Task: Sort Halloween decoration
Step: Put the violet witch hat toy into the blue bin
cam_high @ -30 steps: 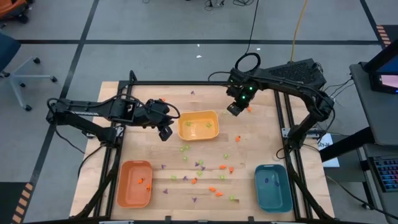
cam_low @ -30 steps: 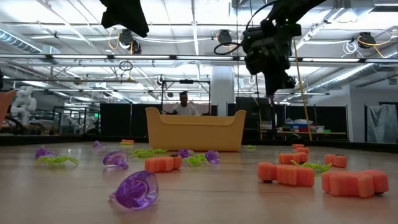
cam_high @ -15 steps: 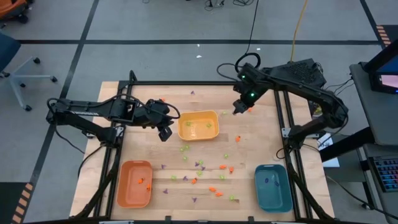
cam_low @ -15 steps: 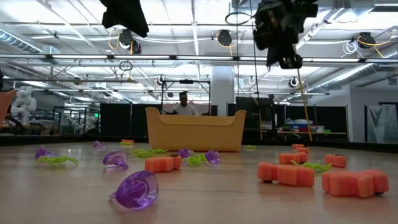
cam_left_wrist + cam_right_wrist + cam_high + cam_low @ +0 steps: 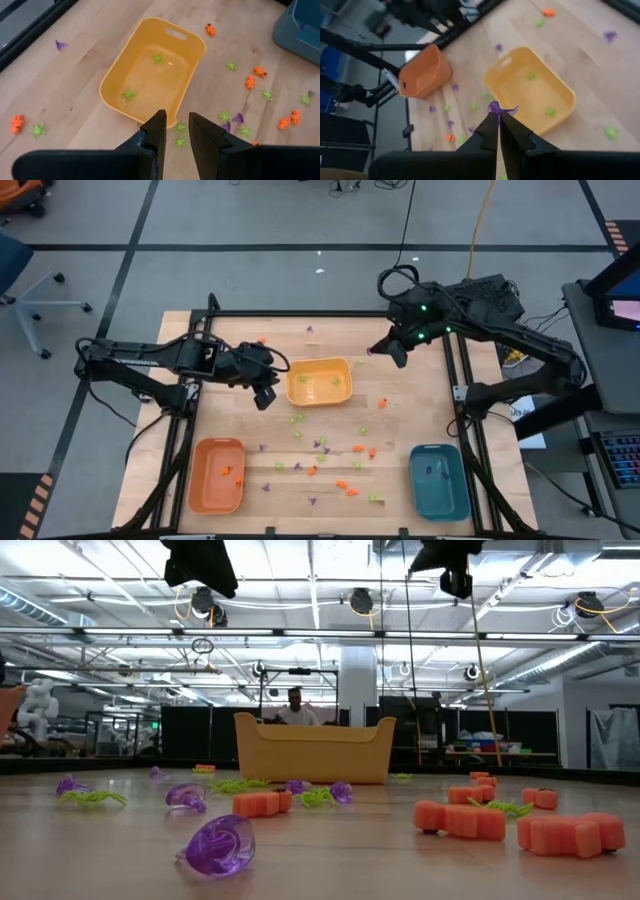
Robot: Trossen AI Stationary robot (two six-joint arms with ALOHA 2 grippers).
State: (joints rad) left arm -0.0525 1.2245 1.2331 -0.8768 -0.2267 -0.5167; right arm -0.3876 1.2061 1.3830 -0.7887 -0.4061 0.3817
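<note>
My left gripper (image 5: 264, 397) waits slightly open left of the yellow plastic tray (image 5: 319, 382). My right gripper (image 5: 498, 131) pinches a tiny purple decoration (image 5: 495, 107) at upper centre-right; the teal plastic tray (image 5: 439, 480) lies lower right.

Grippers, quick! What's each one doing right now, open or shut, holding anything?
Left gripper: open a little, holding nothing, beside the yellow tray.
Right gripper: shut on a purple piece, up in the air.
</note>
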